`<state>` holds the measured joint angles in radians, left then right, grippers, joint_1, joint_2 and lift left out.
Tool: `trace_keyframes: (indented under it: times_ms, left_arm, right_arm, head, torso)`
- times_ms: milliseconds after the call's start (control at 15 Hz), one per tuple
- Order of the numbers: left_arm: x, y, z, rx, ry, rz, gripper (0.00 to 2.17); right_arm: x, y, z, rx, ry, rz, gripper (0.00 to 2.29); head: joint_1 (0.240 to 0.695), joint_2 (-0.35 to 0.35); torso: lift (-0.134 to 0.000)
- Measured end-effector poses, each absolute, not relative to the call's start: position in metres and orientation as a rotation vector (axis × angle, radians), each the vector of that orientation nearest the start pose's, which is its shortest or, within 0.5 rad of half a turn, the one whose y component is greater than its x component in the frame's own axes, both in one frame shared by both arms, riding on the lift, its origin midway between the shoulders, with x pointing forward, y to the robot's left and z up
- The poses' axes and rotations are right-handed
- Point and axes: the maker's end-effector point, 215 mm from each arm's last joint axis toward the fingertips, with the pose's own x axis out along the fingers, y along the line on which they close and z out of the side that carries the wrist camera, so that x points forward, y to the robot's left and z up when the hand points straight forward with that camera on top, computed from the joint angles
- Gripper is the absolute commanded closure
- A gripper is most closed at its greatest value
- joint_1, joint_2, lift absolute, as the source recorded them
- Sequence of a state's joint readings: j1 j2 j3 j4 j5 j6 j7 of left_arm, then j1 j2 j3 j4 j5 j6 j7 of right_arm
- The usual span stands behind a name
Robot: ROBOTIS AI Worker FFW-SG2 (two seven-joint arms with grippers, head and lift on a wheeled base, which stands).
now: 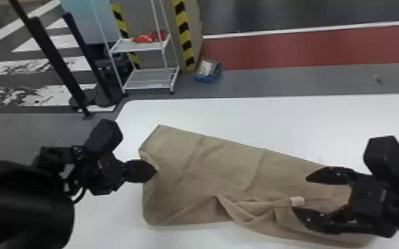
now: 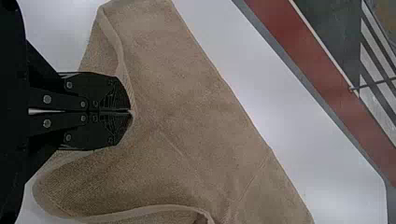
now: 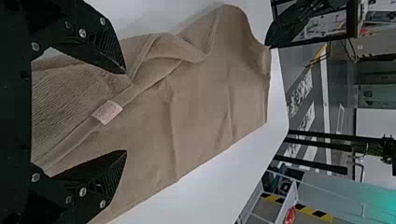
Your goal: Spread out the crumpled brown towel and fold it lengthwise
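One tool, the left, pinches the brown towel; pulling while the right tool gapes wide could bunch the folds beside it tighter.

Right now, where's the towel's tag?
In the head view, the tag shows on the right half of the towel, between fingertips of the open right gripper.

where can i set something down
The widest free patch runs from the brown cloth towel to the far edge of the white table; a smaller one borders the towel's near left corner. Crowded: the towel's ends, by the black left tool and black right tool.
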<state>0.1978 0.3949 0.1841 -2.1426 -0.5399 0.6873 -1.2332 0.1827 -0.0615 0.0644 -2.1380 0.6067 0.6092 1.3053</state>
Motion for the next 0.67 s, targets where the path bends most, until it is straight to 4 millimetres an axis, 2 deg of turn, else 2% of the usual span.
trace_keyframes:
  times_ms: [133, 267, 400, 667]
  left_arm:
    - [0.432, 0.308, -0.374, 0.574, 0.699, -0.705, 1.37]
    - [0.432, 0.308, -0.374, 0.573, 0.7, -0.707, 1.37]
    - [0.431, 0.309, -0.375, 0.572, 0.702, -0.706, 1.37]
    - [0.431, 0.31, -0.376, 0.571, 0.704, -0.705, 1.37]
  right_arm:
    - [0.403, -0.061, -0.396, -0.357, 0.553, 1.087, 0.2]
    - [0.405, -0.05, -0.408, -0.371, 0.568, 1.108, 0.22]
    - [0.407, -0.049, -0.411, -0.384, 0.579, 1.125, 0.22]
    - [0.403, -0.067, -0.418, -0.401, 0.637, 1.129, 0.32]
  head:
    - [0.695, 0.321]
    - [0.695, 0.334]
    - [0.695, 0.339]
    - [0.695, 0.326]
  torso:
    - [-0.124]
    - [-0.124]
    - [-0.124]
    - [-0.124]
